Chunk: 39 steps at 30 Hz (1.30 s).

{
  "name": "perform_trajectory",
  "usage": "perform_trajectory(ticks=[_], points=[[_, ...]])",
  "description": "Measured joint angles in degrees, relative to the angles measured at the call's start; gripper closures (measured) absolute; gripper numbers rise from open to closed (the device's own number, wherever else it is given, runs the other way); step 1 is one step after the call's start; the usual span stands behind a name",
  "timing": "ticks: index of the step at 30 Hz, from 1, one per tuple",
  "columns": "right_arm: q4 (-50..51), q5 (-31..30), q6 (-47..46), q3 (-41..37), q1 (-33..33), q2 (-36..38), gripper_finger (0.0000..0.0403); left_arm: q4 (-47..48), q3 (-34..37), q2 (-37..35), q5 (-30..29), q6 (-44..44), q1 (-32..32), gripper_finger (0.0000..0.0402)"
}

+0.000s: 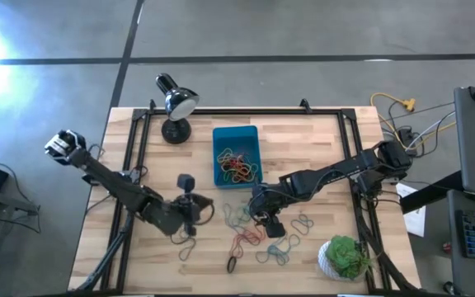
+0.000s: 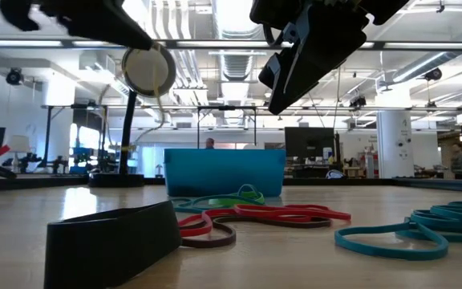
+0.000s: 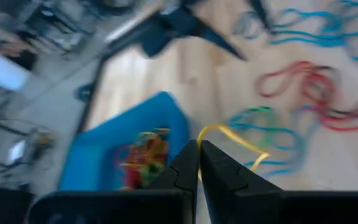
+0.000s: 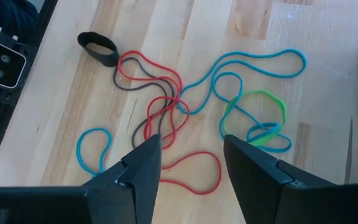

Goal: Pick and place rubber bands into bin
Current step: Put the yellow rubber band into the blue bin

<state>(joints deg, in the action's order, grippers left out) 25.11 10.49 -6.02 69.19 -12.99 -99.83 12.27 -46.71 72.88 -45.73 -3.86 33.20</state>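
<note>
The teal bin stands at the table's far middle with a heap of coloured rubber bands inside; it also shows in the left wrist view. More rubber bands in red, blue, green and brown lie loose on the wood in front of it. My left gripper is above the table near the bin's near left corner, shut on a yellow rubber band. My right gripper hovers open over the loose bands, a red loop below its gap. My left gripper pinches the yellow rubber band between its two shut fingertips, at one end of the loop. The rest of the loop curves out beyond the fingertips. Whether its far end touches the table I cannot tell.
A black desk lamp stands left of the bin at the far edge. A green plant in a white pot sits at the near right corner. A wide black band lies near the front edge. A black frame rims the table.
</note>
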Motion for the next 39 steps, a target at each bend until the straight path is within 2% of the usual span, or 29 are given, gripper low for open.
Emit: perform_trajectory(ticks=[8,15,23,30,39], points=[[-0.03,-0.01,0.02,0.0,0.0,0.0,0.0234,-3.42,0.12,-4.92,-1.34,-11.3,-8.88,0.0401],[-0.14,-0.03,0.25,0.0,0.0,0.0,0.0234,-7.22,0.24,-4.39,-0.14,-17.78,-19.92,0.0401],[-0.5,-0.3,1.27,-0.37,0.0,0.0,0.0234,-15.17,0.09,-0.83,12.94,-21.89,-33.29,0.0401],[-0.59,-3.06,1.54,-0.98,0.02,0.0,0.0234,-18.48,-0.38,4.25,24.7,-22.0,-43.5,0.0401],[-2.22,-3.2,2.68,-2.03,0.13,0.0,0.0234,-23.88,-1.2,11.64,31.05,-22.0,-48.6,0.0402]])
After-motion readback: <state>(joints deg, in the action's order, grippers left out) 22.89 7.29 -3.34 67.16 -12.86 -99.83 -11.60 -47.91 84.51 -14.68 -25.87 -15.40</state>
